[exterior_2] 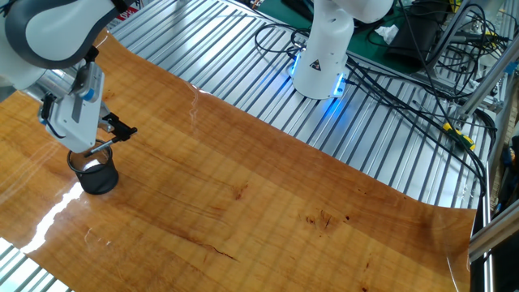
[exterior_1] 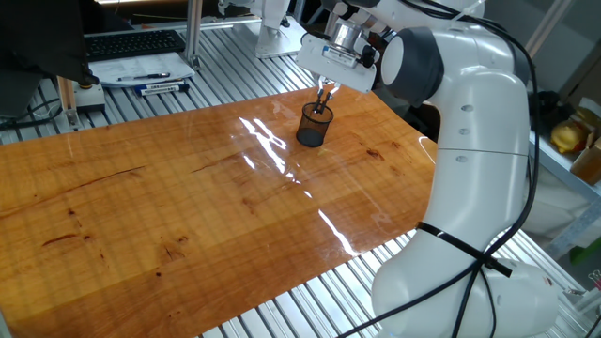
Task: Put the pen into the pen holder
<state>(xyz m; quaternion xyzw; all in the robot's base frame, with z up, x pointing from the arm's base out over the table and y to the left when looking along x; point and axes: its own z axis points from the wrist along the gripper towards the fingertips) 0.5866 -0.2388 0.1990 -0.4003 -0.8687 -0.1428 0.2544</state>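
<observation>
The pen holder [exterior_1: 314, 127], a small black wire-mesh cup, stands upright on the wooden board; it also shows in the other fixed view [exterior_2: 99, 177]. My gripper [exterior_1: 325, 92] hangs tilted at its mouth, fingertips just above the rim, and is also seen from the other side [exterior_2: 87, 151]. The fingers stand close together. A thin grey-black pen [exterior_2: 103, 147] slants down from between the fingertips, its lower end at the cup's mouth. In the first fixed view the pen is hidden by the fingers.
The wooden board [exterior_1: 188, 216] lies on a ribbed metal table. Beyond its far edge are a keyboard [exterior_1: 131, 42], papers and white-and-blue markers [exterior_1: 155, 87]. A second robot base [exterior_2: 323, 57] with cables [exterior_2: 405, 73] stands at the back.
</observation>
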